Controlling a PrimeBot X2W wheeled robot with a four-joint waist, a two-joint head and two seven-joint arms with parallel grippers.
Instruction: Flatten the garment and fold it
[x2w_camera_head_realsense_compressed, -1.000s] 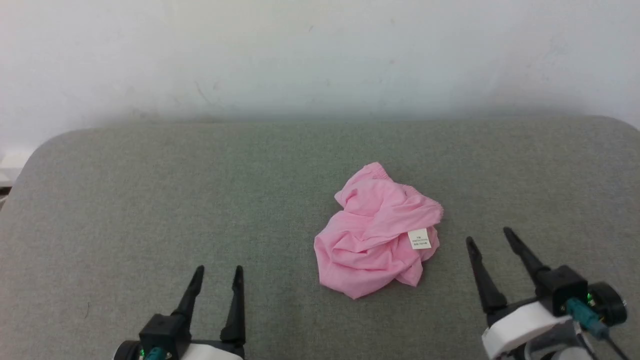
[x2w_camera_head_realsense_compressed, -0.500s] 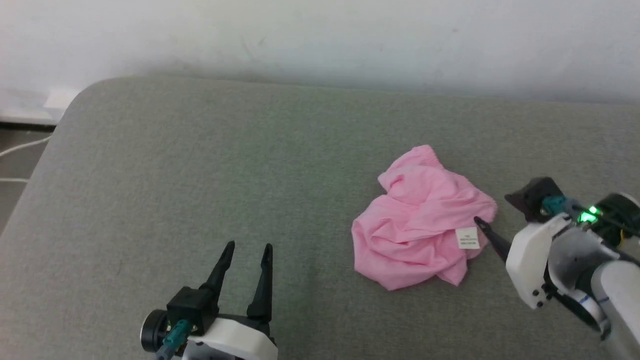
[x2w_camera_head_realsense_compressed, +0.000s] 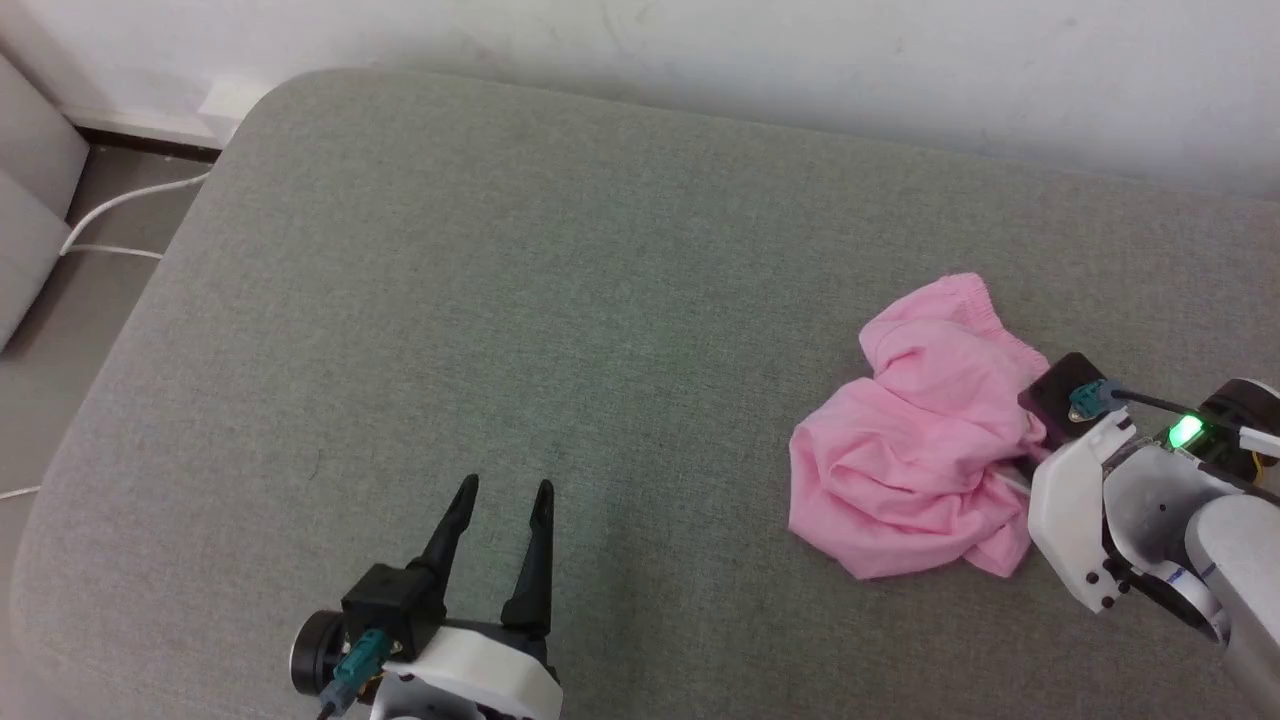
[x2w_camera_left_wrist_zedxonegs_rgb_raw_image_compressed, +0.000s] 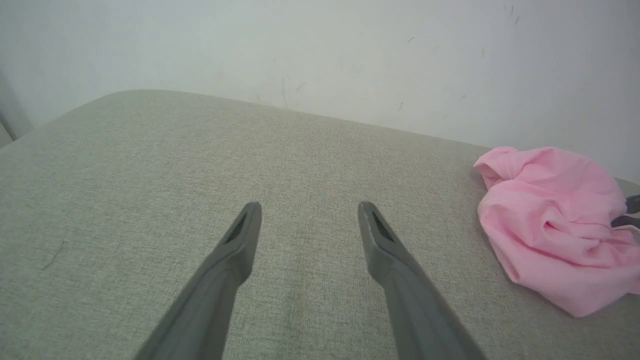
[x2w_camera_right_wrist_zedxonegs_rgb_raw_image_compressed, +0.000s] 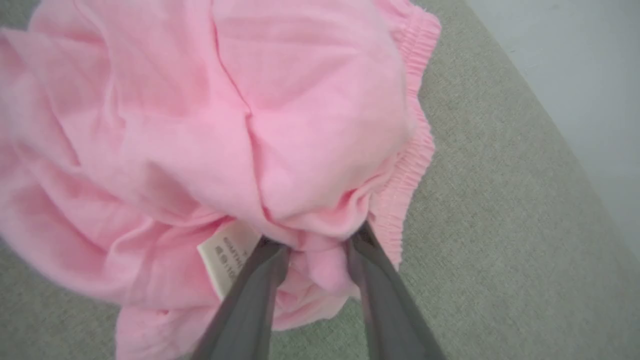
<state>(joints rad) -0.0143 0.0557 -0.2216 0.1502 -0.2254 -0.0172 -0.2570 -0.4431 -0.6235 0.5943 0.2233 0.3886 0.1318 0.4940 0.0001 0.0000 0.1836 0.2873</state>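
The garment (x2w_camera_head_realsense_compressed: 920, 440) is a crumpled heap of light pink shorts on the right of the grey cushion; it also shows in the left wrist view (x2w_camera_left_wrist_zedxonegs_rgb_raw_image_compressed: 545, 210). Its gathered waistband (x2w_camera_right_wrist_zedxonegs_rgb_raw_image_compressed: 415, 150) runs along the far edge, and the white care label (x2w_camera_right_wrist_zedxonegs_rgb_raw_image_compressed: 227, 255) peeks out beside one finger. My right gripper (x2w_camera_head_realsense_compressed: 1010, 470) is pushed into the heap's right side, with its fingers closing on a bunched fold (x2w_camera_right_wrist_zedxonegs_rgb_raw_image_compressed: 315, 237) and the tips buried in cloth. My left gripper (x2w_camera_head_realsense_compressed: 505, 490) rests open at the lower left, well away from the shorts, with nothing between its fingers (x2w_camera_left_wrist_zedxonegs_rgb_raw_image_compressed: 307, 207).
The grey cushion (x2w_camera_head_realsense_compressed: 500, 280) has a rounded left corner that drops to the floor (x2w_camera_head_realsense_compressed: 110, 210), where a white cable (x2w_camera_head_realsense_compressed: 120, 200) lies. A pale wall (x2w_camera_head_realsense_compressed: 800, 60) runs behind it. A grey furniture edge (x2w_camera_head_realsense_compressed: 30, 200) stands at the far left.
The camera swung left, shifting the scene right. My right gripper came in from the lower right and pushed its fingers into the garment, covering the label. The left gripper stayed open.
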